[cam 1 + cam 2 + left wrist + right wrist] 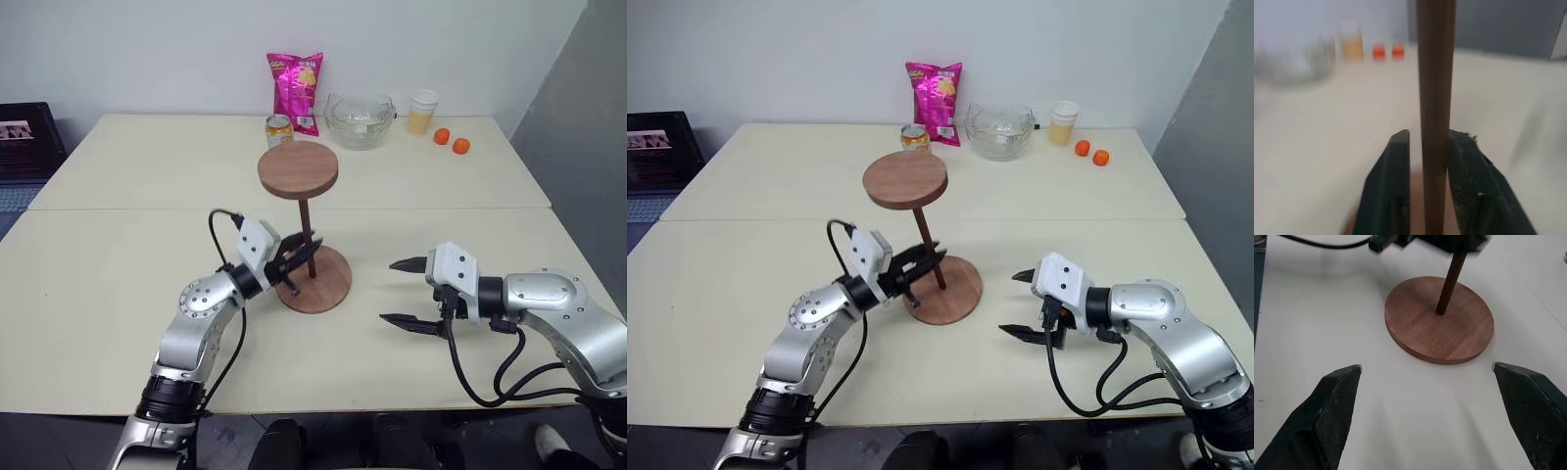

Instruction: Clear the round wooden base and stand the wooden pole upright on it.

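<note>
While the wooden pole [307, 238] stands in the round wooden base [327, 284] on the desk [118, 284], left gripper [298, 257] jaws, narrowly parted, should release gently; right gripper [407, 294] gapes wide.

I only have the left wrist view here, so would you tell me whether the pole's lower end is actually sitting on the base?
Observer: Yes, the pole stands with its lower end at the centre of the base.
Operator: Is it upright?
Observer: Nearly; it leans slightly, with its fixed disc on top.
Operator: Where is the right gripper?
Observer: The right gripper hangs open to the right of the base, apart from it.
Operator: And the left?
Observer: The left gripper has its fingers either side of the pole, low down.
</note>
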